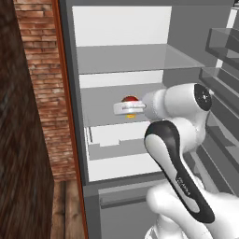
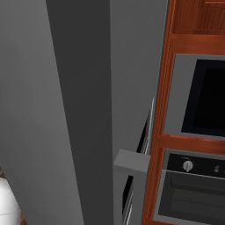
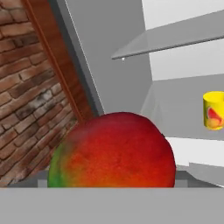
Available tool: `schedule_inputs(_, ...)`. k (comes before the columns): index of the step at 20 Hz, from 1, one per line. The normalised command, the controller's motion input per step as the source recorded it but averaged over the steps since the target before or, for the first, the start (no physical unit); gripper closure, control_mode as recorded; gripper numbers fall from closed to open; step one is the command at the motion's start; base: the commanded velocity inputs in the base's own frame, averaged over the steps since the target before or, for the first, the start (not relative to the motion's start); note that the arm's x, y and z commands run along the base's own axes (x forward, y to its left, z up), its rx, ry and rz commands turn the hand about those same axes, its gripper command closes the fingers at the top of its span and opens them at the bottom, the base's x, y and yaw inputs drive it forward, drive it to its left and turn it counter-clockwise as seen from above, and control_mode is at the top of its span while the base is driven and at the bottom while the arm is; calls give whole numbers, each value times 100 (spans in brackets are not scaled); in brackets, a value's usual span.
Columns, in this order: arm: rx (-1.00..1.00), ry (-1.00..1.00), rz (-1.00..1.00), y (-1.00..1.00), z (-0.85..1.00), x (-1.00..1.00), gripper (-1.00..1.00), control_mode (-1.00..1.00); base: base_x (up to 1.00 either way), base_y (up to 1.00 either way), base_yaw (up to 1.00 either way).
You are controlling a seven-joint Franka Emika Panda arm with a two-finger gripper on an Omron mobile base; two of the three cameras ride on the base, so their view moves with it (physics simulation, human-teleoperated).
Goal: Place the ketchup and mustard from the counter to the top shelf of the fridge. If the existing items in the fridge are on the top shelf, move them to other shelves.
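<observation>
A red mango with a green patch [image 3: 113, 151] lies close against the hand and hides the fingertips. From the left base view, my gripper [image 1: 128, 109] reaches into the open fridge over the second shelf [image 1: 100, 105], and the mango [image 1: 130, 99] shows red above the hand and a can yellow below it. The jaws stand wide, closed around the mango. The upper glass shelf [image 1: 135, 58] above it is bare. Ketchup and mustard are out of view.
A yellow can [image 3: 213, 110] stands deeper on the same shelf, to the right of the mango. A brick wall [image 1: 42, 93] and a wooden frame flank the fridge's left side. Door racks [image 1: 224, 79] hang at the right. An oven [image 2: 197, 145] sits beside the fridge.
</observation>
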Motion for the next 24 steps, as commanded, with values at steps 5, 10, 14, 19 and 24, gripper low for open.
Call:
schedule_inputs(5,0,12,-3,9,-48,82,100,-100,0,0,0)
schedule_inputs(10,0,12,-17,3,-32,99,100,-100,0,0,0)
schedule_inputs(14,0,13,-17,0,-33,94,100,-100,0,0,0)
schedule_inputs(19,0,9,-9,0,-21,62,100,-100,0,0,0)
schedule_inputs(24,0,7,0,0,-6,2,100,-100,0,0,0)
